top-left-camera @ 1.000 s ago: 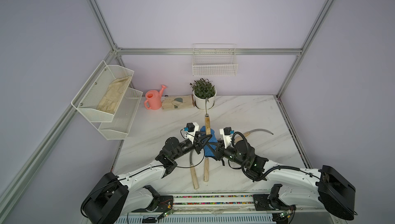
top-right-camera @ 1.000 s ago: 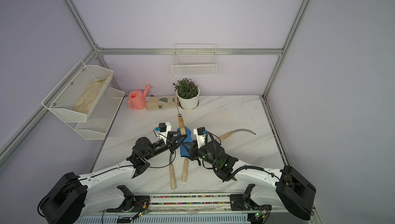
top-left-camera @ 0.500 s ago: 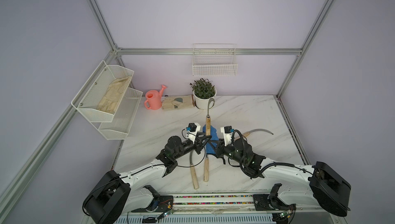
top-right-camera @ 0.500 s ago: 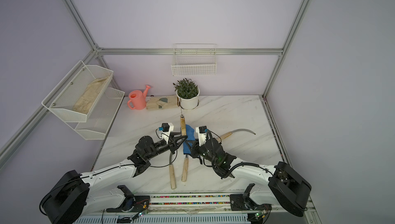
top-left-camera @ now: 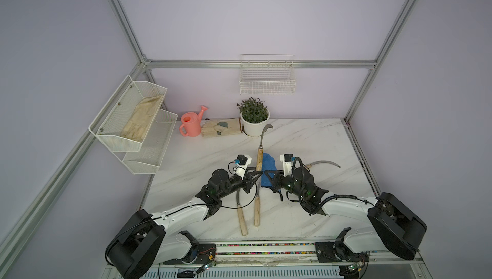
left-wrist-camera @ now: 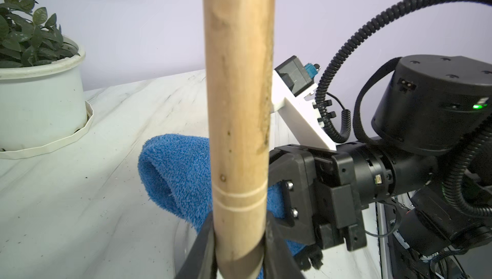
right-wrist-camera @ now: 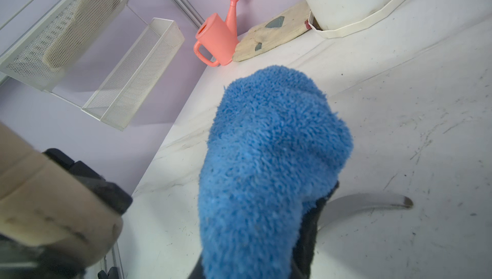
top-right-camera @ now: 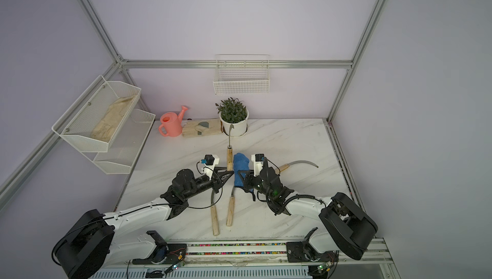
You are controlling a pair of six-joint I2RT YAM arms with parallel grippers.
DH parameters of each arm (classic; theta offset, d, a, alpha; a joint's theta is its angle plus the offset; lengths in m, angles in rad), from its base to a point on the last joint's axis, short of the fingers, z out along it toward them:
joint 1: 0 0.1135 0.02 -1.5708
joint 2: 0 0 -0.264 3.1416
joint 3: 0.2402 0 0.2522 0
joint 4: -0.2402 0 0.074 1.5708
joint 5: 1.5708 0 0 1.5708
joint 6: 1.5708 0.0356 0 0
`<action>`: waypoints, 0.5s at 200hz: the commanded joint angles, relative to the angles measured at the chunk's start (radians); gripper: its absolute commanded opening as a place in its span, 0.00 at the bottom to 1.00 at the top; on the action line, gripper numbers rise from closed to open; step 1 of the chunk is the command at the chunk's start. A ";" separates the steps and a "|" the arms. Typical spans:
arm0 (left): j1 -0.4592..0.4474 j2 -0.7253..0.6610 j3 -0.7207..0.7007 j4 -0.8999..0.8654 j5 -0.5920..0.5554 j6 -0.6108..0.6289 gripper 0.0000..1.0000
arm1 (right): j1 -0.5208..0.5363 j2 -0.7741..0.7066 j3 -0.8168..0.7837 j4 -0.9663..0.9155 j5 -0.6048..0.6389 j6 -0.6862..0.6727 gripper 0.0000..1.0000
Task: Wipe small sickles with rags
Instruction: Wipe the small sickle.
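Note:
My left gripper is shut on the lower end of a small sickle's wooden handle. It holds the sickle upright, and the dark blade hooks over in front of the plant pot. My right gripper is shut on the blue fluffy rag, which stands just right of that handle. Two more sickles lie on the table below the grippers. A third lies to the right.
A white plant pot, a pink watering can and beige gloves line the back of the marble table. White mesh shelves hang on the left wall. A wire basket hangs on the back wall.
The right gripper has carried the rag a little farther from the front edge, alongside the held handle. The left gripper keeps the sickle upright, nearly in place.

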 commanded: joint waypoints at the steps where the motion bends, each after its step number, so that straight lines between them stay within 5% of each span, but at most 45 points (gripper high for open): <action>1: 0.001 0.001 0.048 0.037 -0.009 0.007 0.00 | 0.004 0.021 0.040 0.067 -0.015 0.000 0.00; 100: 0.002 0.030 0.111 -0.061 0.036 0.050 0.00 | 0.005 -0.011 0.133 -0.023 -0.023 -0.039 0.00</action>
